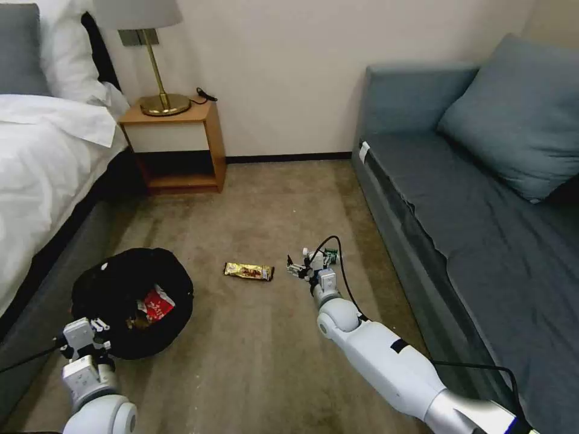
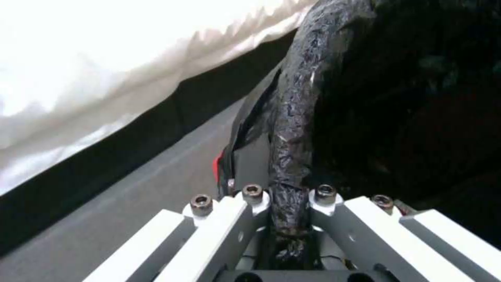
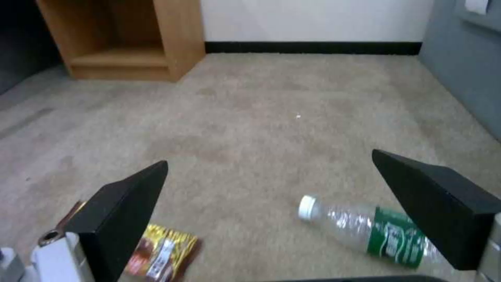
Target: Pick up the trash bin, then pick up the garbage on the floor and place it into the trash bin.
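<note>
In the head view the bin [image 1: 129,301] sits low at the robot's left beside the bed [image 1: 42,157], its black bag [image 1: 114,283] draped over the rim and a red-and-white packet [image 1: 158,304] already inside; the left gripper [image 1: 84,337] is at the bin's near rim. The wrapper [image 1: 248,271] lies on the carpet [image 1: 265,199] between the bin and the right gripper [image 1: 297,268], which reaches low over the floor with the bottle [image 1: 330,257] just beside it on the sofa [image 1: 482,229] side. In the left wrist view the jaws are clamped narrow on the bagged rim [image 2: 292,156], so the bin looks securely held; that grip should simply be kept level. In the right wrist view the fingers [image 3: 123,211] stand wide apart, the bottle [image 3: 365,231] lying on its side close to one finger and the wrapper [image 3: 162,250] close to the other. The step in hand appears to be choosing and taking one piece. To do it well, I judge the gripper should centre over a single item, most likely the bottle, straddle its body across the narrow width, and descend until the tips nearly brush the carpet before closing, since a round bottle may roll away.
</note>
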`<state>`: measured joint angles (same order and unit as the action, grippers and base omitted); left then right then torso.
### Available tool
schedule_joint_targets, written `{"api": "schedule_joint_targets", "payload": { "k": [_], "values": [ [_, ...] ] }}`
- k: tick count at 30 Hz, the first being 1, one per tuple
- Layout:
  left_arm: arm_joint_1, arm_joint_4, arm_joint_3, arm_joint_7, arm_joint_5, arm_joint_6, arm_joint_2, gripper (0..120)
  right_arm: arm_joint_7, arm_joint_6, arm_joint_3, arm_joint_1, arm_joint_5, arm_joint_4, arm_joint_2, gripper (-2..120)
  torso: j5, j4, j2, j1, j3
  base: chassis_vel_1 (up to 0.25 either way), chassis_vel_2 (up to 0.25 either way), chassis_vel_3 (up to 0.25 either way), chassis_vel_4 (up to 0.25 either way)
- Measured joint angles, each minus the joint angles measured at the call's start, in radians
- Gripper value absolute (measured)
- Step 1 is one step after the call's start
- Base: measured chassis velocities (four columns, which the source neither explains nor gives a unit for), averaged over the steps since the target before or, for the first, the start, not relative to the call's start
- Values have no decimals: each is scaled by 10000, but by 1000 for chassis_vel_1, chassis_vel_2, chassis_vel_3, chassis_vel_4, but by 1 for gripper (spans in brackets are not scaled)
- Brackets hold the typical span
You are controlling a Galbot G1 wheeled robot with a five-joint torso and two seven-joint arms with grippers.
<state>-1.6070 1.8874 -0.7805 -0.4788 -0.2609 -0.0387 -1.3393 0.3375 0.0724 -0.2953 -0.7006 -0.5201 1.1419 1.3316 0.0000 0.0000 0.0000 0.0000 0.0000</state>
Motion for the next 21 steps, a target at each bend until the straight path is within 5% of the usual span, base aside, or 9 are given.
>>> {"api": "schedule_joint_targets", "payload": {
  "k": [21],
  "values": [
    [-211,108,-12,0,116,-134,-20,3,142,15,87,-380,311,259,1,100,-1,0,0,-1,0,-118,118,120,-112]
  ]
}}
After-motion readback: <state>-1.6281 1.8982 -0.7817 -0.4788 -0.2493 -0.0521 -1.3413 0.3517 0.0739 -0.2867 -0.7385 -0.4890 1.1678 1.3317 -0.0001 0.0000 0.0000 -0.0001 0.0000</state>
